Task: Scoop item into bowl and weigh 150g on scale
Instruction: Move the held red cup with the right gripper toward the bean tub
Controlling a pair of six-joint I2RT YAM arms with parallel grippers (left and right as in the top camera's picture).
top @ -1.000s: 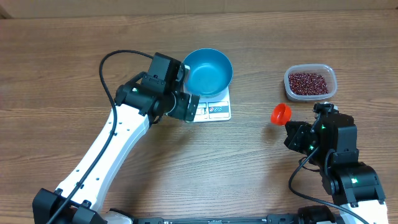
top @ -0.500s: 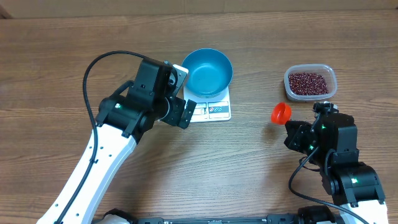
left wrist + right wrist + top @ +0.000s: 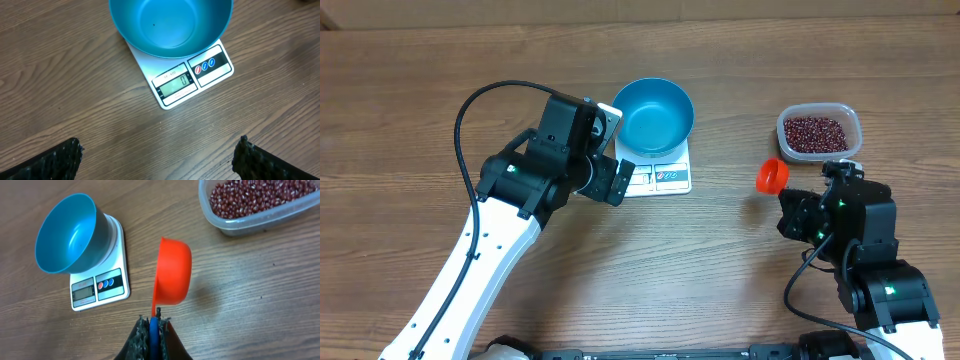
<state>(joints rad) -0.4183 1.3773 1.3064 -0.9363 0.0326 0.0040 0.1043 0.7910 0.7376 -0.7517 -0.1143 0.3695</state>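
The right gripper (image 3: 152, 325) is squeezed tight on the thin blue handle of an orange scoop (image 3: 172, 272). Most of the handle is hidden between its fingers. The scoop is tipped on its side. The left gripper (image 3: 160, 160) is spread wide and holds nothing. Only its dark fingertips (image 3: 55, 160) show, at the bottom corners of the left wrist view. Past them sits the scale (image 3: 192, 75), showing 0. It is half hidden under the blue bowl (image 3: 170, 25) standing on it. In the right wrist view, the beans (image 3: 260, 197) lie in a clear tub (image 3: 250, 222), cut off at the top edge.

Bowl (image 3: 170, 30) rim cut off at top edge; tub (image 3: 250, 222) too, in the right wrist view
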